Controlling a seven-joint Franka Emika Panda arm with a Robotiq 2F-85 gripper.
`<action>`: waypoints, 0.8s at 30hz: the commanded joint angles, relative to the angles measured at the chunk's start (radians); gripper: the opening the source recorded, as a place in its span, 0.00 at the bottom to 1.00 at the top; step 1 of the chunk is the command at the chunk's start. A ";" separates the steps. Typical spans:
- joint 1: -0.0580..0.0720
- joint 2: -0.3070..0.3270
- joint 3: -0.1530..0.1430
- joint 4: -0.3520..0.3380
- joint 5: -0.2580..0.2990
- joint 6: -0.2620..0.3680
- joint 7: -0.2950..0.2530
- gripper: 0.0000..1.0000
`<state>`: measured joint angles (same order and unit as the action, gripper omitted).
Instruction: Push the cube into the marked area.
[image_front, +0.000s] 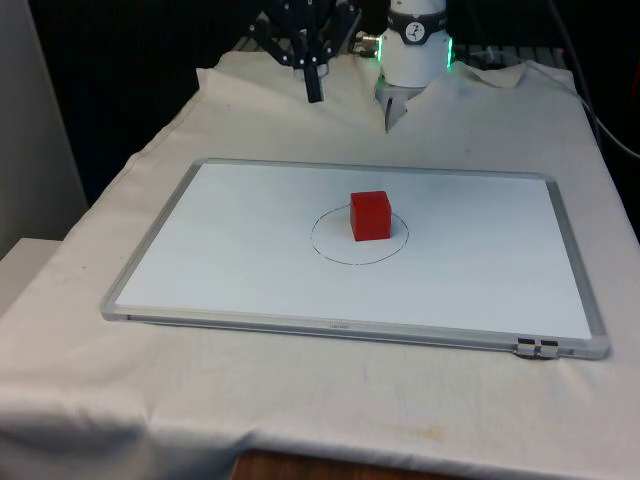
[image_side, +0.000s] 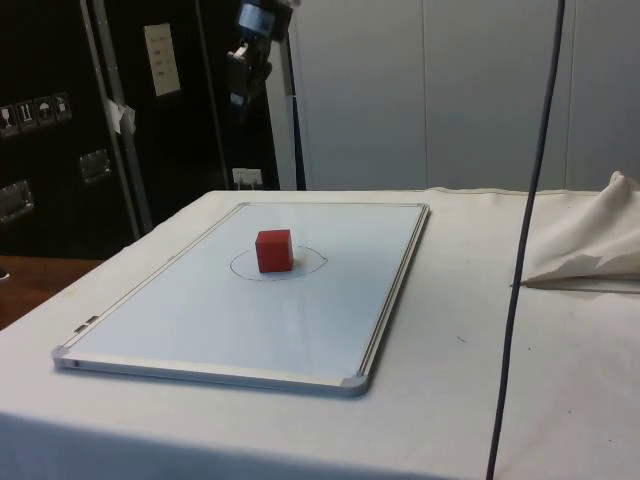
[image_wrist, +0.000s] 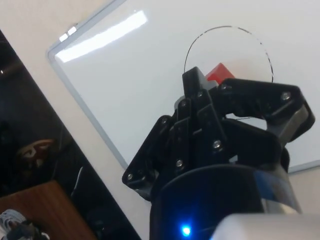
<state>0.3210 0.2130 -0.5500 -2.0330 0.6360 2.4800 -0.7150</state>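
A red cube (image_front: 370, 215) stands inside the thin drawn circle (image_front: 333, 238) in the middle of the whiteboard (image_front: 230, 260). In the side view the cube (image_side: 274, 250) sits in the circle (image_side: 308, 263) on the board (image_side: 250, 330). My gripper (image_front: 314, 88) hangs high above the board and apart from the cube, with its fingers pressed together and nothing between them. It also appears raised in the side view (image_side: 243, 80). In the wrist view the shut fingers (image_wrist: 192, 82) hide part of the cube (image_wrist: 220, 74) and of the circle (image_wrist: 225, 42).
The whiteboard has a metal frame (image_front: 350, 327) and lies flat on the white cloth (image_front: 150, 400). A dark cable (image_side: 525, 250) hangs down in the side view, and bunched cloth (image_side: 590, 240) lies beside it. The table's front edge (image_front: 330, 465) is close.
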 joint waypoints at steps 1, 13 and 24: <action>0.009 -0.004 -0.002 -0.011 -0.012 0.031 0.004 0.00; 0.010 -0.005 0.034 -0.048 -0.002 0.145 -0.041 0.00; 0.014 -0.007 0.046 -0.072 -0.003 0.240 -0.121 0.00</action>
<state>0.3320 0.2080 -0.5050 -2.1010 0.6340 2.7080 -0.8370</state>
